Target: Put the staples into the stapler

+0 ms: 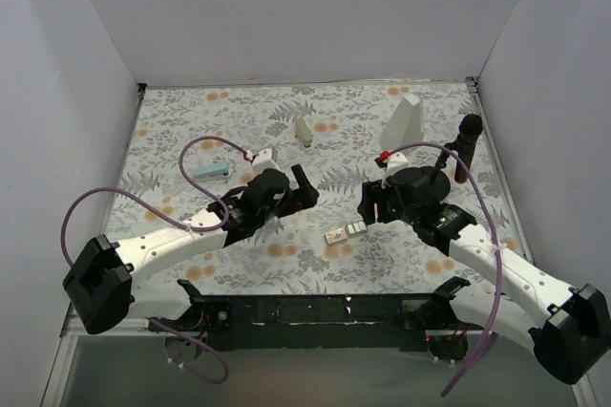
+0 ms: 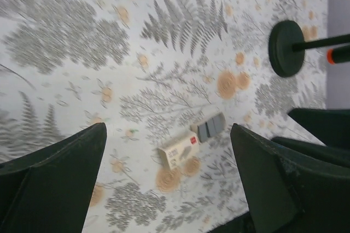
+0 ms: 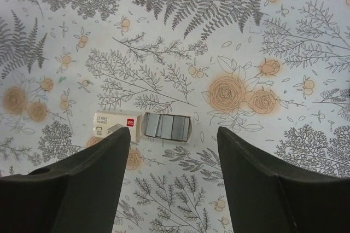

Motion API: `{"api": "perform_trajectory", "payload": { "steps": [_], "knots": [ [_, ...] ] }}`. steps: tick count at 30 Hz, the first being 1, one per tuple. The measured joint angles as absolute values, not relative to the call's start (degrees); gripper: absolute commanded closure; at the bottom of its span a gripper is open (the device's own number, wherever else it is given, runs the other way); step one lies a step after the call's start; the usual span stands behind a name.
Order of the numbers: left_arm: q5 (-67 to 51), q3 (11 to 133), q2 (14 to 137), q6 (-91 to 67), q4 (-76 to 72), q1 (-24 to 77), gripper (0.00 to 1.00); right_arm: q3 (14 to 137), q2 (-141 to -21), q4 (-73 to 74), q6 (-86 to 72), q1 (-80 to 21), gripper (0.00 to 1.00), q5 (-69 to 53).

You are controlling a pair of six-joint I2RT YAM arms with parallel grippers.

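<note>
cream-white cardboard box of silver staples (image 3: 143,126) open on floral tablecloth (image 3: 284,30), right gripper (image 3: 174,132) spread wide over it, left gripper (image 2: 167,129) spread, empty, light blue plastic stapler (image 1: 212,172) well apart

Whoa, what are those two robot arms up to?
Both arms hover near the staples, a little box slid open on the table. The right end effector hangs open just above it, and the left end effector is open too, aimed at it. Neither holds anything. The stapler lies off to the left, untouched, so no loading has begun.
</note>
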State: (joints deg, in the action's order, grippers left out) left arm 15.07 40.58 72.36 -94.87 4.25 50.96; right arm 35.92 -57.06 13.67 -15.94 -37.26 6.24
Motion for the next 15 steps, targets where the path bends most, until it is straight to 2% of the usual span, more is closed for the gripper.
{"api": "perform_trajectory", "payload": {
  "steps": [4, 5, 8, 15],
  "knots": [
    [21.69, 49.63, 69.95, -83.55, 18.20, 47.09, 0.02, 35.83, -49.60, 15.84, -14.20, -37.26, 0.23, 4.71],
    [23.05, 51.70, 69.45, -79.75, 21.67, 45.39, 0.02, 35.79, -47.66, 16.19, -13.67, -37.26, 0.19, 4.12],
    [24.62, 54.54, 69.32, -73.89, 26.61, 37.82, 0.02, 35.64, -42.39, 16.60, -11.92, -37.26, 0.19, 1.52],
    [25.08, 62.72, 79.88, -68.27, 33.30, 20.75, 0.02, 34.28, -38.30, 16.62, -6.94, -37.26, 0.19, -2.63]
  ]
}}
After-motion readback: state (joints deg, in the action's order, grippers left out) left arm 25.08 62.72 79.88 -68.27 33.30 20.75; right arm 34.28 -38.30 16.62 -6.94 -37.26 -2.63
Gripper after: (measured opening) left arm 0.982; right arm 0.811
